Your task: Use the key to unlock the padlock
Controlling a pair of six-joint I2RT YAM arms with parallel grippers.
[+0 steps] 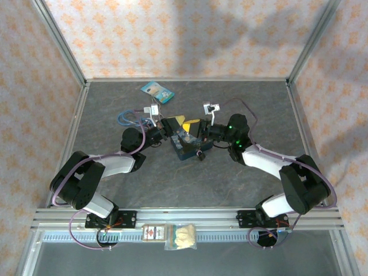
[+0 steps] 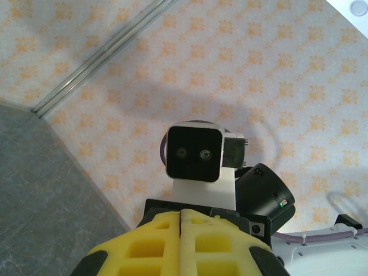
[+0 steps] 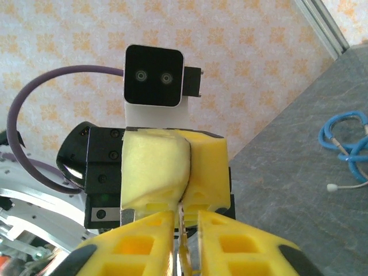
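The left gripper (image 2: 180, 214) is seen with its yellow fingers pressed flat together. The right gripper (image 1: 194, 125) is closed almost all the way, and a thin pale strip is pinched in its narrow gap. This strip is judged to be the key (image 3: 181, 218), though little of it can be seen. The two grippers are met tip to tip near the middle of the counter (image 1: 247, 184), just above a blue tin (image 1: 184, 145).

A small dark thing is seen at the 5 o'clock corner of the tin, and it is taken to be the padlock (image 1: 200, 154). It is small, but its pale shackle can be made out.

The key is judged to be light, stiff and slippery, so it is best held by its flat head. The padlock is thought to be hard and a bit heavy for its size, so it should be held by its body.

One key, one padlock, one tin and two grippers are counted. One blue cord (image 1: 127, 118) is found at 10 o'clock from the tin.
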